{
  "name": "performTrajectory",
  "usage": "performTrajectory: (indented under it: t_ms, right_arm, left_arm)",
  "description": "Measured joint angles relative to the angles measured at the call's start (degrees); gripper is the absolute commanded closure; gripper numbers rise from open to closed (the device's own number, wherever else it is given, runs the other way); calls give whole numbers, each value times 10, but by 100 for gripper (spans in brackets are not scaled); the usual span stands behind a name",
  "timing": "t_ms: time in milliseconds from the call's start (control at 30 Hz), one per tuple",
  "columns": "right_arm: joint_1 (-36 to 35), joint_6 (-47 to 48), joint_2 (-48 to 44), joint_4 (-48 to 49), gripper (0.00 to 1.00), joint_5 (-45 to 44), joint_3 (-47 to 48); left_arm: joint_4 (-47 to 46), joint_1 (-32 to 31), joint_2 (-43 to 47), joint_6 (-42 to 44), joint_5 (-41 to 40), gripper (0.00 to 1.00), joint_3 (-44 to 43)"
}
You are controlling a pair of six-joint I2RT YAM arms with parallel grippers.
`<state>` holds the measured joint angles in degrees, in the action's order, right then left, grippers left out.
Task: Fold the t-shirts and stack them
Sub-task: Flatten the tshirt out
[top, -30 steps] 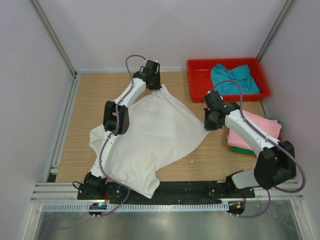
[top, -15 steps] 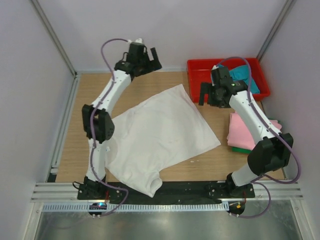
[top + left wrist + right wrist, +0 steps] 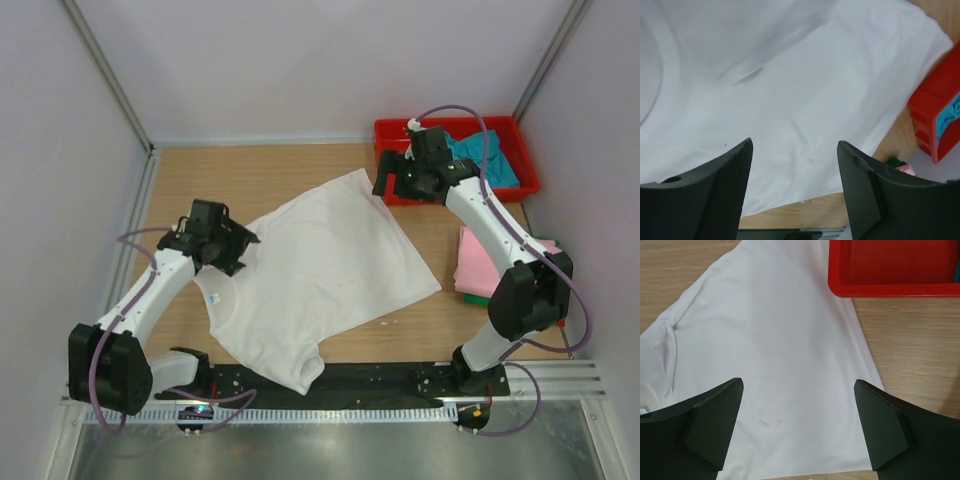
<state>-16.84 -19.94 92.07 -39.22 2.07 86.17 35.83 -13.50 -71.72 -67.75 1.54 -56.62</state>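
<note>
Released since the earlier frames, the white t-shirt (image 3: 320, 270) now lies spread flat on the worktop (image 3: 260, 175), and the left arm has swung from the shirt's far corner to its left edge. Beside that far corner, the red tray (image 3: 450, 123) holds the teal t-shirt (image 3: 497, 168). Right of the white t-shirt, the pink t-shirt (image 3: 472, 270) lies folded on the green t-shirt (image 3: 477, 298). The left tool (image 3: 795, 145) and the right tool (image 3: 797, 382) sit above the white t-shirt, fingers spread, clear of the cloth.
</note>
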Motion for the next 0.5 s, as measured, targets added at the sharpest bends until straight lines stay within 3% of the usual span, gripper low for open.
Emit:
performTrajectory:
  t_ms: [100,200,300,467,500]
  right_arm:
    - [-9,-2,6,2,0,9,-8]
    - [-15,-2,7,4,1,11,-8]
    - [-16,-2,7,5,2,11,-10]
    - [-19,-1,7,5,2,10,-25]
    - [-19,-1,7,4,2,9,-28]
  left_arm:
    - [-9,0,50,-98,-6,35,123]
    - [-14,-6,103,-169,-29,37,191]
    - [-44,-11,126,-218,-53,39,224]
    - [-92,-16,86,-245,-81,43,228]
    - [-102,-16,73,-248,-84,49,228]
